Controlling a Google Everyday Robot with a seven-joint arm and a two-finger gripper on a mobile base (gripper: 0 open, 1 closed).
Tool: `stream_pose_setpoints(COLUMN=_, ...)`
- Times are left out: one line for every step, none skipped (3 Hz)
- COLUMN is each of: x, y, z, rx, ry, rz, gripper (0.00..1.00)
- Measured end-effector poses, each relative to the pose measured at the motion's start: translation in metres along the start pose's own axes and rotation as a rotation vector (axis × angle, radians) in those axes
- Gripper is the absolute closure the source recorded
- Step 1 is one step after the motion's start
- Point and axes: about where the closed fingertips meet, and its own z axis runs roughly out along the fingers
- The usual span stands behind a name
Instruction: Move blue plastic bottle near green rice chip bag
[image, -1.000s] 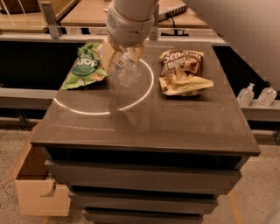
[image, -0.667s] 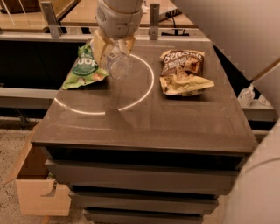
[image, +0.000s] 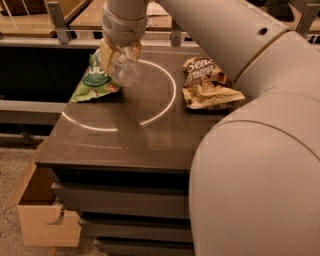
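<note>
The blue plastic bottle (image: 125, 72) is a clear pale bottle, held tilted in my gripper (image: 119, 59), just above the tabletop. My gripper is shut on the bottle's upper part, with cream fingers (image: 107, 53) on either side. The green rice chip bag (image: 93, 79) lies on the far left of the dark table (image: 120, 145), right next to the bottle and partly hidden behind the gripper. The bottle's cap is hidden.
A brown and cream snack bag (image: 207, 84) lies at the far right of the table. My arm (image: 260, 140) fills the right side of the view. A cardboard box (image: 42, 210) stands on the floor at the lower left. A rail (image: 60, 35) runs behind the table.
My gripper has carried the bottle left and towards the back, a little closer to the green bag. My arm now covers more of the right side.
</note>
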Motion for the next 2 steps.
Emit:
stream_pose_setpoints(x=-0.014, y=-0.019, z=0.019, rx=0.007, ry=0.008, rz=-0.019, gripper=0.83)
stream_pose_setpoints(x=-0.017, y=-0.047, z=0.040, rx=-0.014, ry=0.000, rz=-0.022, gripper=0.51)
